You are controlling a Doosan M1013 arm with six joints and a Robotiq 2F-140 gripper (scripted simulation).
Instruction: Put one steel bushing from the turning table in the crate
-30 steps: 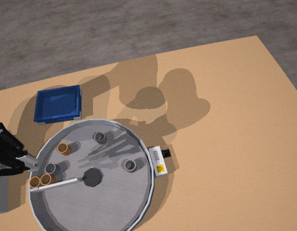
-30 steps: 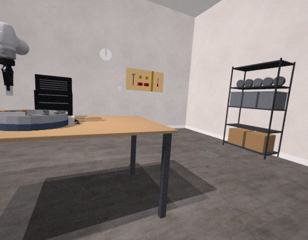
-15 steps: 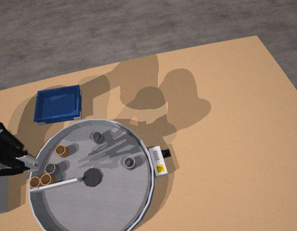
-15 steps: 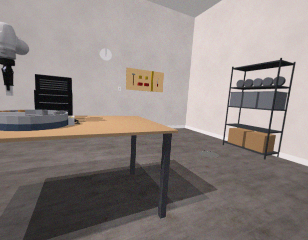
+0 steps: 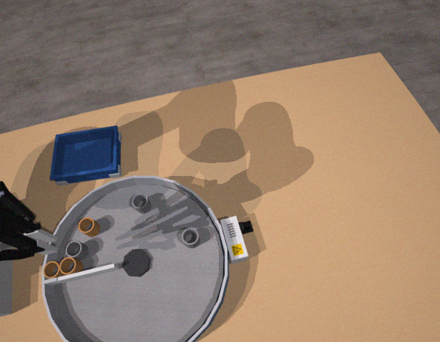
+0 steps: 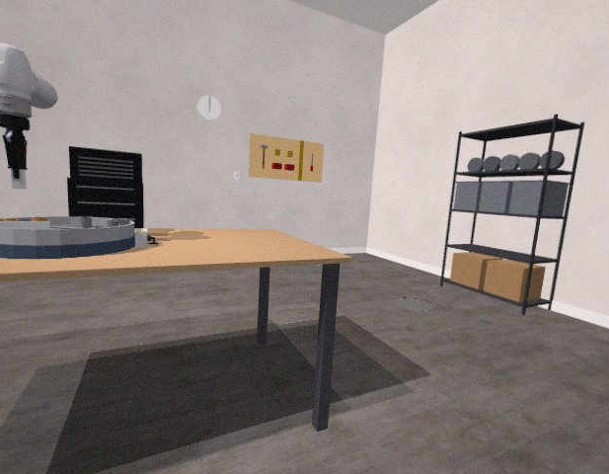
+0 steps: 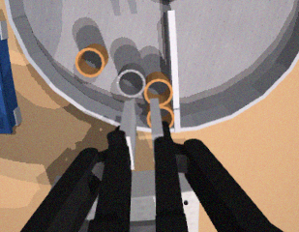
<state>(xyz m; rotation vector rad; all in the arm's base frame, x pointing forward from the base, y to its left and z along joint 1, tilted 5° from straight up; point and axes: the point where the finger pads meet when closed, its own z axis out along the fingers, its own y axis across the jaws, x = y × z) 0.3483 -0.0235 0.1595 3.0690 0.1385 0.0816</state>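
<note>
My gripper (image 5: 54, 246) (image 6: 19, 182) (image 7: 142, 112) hangs above the wall of the turning table (image 5: 157, 301) (image 6: 64, 237) (image 7: 236, 39). Its fingers are slightly apart, with nothing between them. A grey steel bushing (image 5: 81, 253) (image 7: 131, 71) stands upright just beyond the fingertips in the wrist view. Another steel bushing (image 5: 195, 244) stands at the table's right, and a third steel bushing (image 5: 147, 201) toward its back. An orange bushing (image 5: 95, 231) (image 7: 76, 62) stands apart; two more orange ones are beside the white bar. The blue crate (image 5: 116, 156) (image 7: 4, 77) looks empty in the top view.
The white bar (image 5: 83, 273) (image 7: 173, 68) reaches from the dark hub (image 5: 137, 262) to the turning table's wall. A white box (image 5: 229, 235) (image 6: 141, 238) with a yellow label sits against the outside of the wall. The crate is beyond the wall at the upper left in the top view.
</note>
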